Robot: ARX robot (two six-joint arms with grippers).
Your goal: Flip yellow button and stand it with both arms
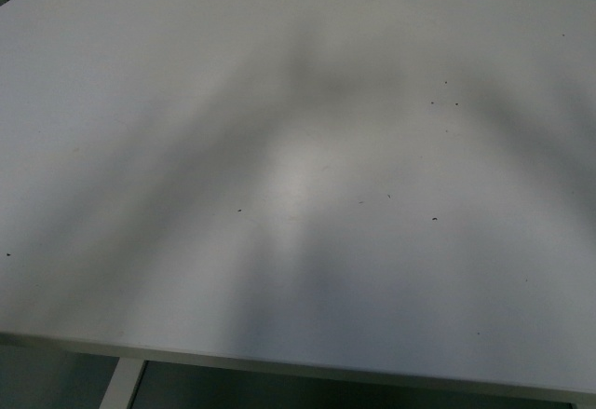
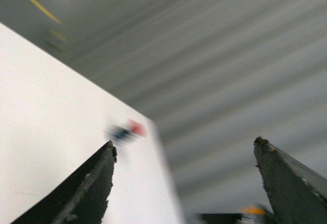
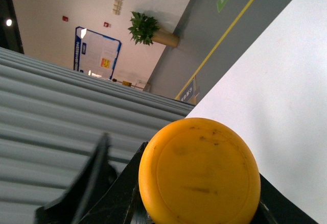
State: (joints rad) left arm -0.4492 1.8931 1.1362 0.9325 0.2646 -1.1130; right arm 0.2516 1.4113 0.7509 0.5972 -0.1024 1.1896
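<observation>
In the right wrist view the yellow button (image 3: 199, 173) fills the lower middle, its round yellow-orange cap turned toward the camera. My right gripper (image 3: 202, 206) is shut on it, with black fingers (image 3: 122, 193) showing on either side; the button's body is hidden behind the cap. In the blurred left wrist view my left gripper (image 2: 185, 143) stands open with nothing between its dark fingers (image 2: 84, 191). A smeared orange spot (image 2: 254, 210) shows low beside the far finger. The front view shows neither the arms nor the button.
The white table (image 1: 298, 195) carries only soft shadows and small specks, with its near edge (image 1: 279, 358) low in frame. A small blurred red-and-blue thing (image 2: 127, 130) lies near a table edge. A grey ribbed wall (image 3: 61, 112) and a potted plant (image 3: 145, 29) lie beyond.
</observation>
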